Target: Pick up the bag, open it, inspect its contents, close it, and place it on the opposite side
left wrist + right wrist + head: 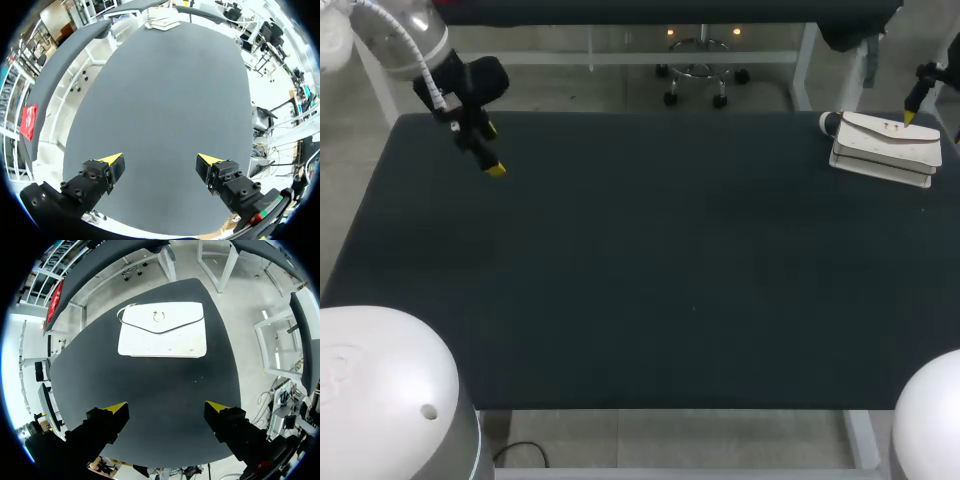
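A broad rectangular counter [650, 260] is seen, covered in a dark, matte surface with a faintly cloth-like look and carried on a white frame.

At its far right corner a bag [162, 330] is laid flat. It is white and smooth, shaped as a flat rectangle with softly rounded corners. An envelope flap is folded down over its face and runs to a shallow point at the middle. A small metal ring clasp is set on the flap just above that point, and the flap is seen to be shut. A thin loop of strap is shown at one corner. From the head view the bag's near edge is seen as several stacked layers, like gusseted compartments.

The right hand [167, 407] is held above the counter at the far right, by the bag. Its black fingers with yellow wedge tips are spread wide, and nothing is held or touched between them. The bag lies ahead of the tips, apart from them.

The left hand [160, 160] is held over the far left of the counter, well apart from the bag. Its fingers are likewise spread wide and nothing is gripped; only bare counter is seen beneath them.
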Robot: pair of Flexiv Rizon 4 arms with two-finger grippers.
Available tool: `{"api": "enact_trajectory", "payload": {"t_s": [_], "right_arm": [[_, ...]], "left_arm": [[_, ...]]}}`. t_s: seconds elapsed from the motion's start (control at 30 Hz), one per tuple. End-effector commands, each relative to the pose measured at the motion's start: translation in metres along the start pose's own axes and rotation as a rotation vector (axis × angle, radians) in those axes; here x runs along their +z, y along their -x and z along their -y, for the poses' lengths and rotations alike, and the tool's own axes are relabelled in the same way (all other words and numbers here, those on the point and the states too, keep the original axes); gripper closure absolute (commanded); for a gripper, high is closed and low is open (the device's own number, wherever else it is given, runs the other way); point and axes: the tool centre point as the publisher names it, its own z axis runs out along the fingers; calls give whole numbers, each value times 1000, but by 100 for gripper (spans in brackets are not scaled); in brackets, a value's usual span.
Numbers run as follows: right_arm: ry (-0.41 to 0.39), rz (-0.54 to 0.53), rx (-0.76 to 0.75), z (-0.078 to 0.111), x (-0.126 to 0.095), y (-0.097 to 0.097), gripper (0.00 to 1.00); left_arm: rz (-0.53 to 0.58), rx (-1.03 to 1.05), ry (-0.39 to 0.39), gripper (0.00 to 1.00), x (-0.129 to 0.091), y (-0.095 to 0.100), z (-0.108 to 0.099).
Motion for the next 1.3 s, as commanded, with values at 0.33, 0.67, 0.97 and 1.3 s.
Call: {"api": "enact_trajectory", "payload": {"t_s": [0.33, 0.67, 0.97, 1.3], "right_arm": [[12, -97, 23, -10, 17, 30, 0], [31, -115, 57, -26, 24, 49, 0], [30, -133, 99, -43, 33, 63, 0], [37, -166, 124, -51, 45, 71, 0]], "left_arm": [[-101, 431, -296, 0, 32, -2, 19], [-128, 398, -307, 0, 40, -1, 25], [-122, 384, -295, 0, 43, 0, 27], [-84, 281, -298, 0, 63, -2, 41]]}}
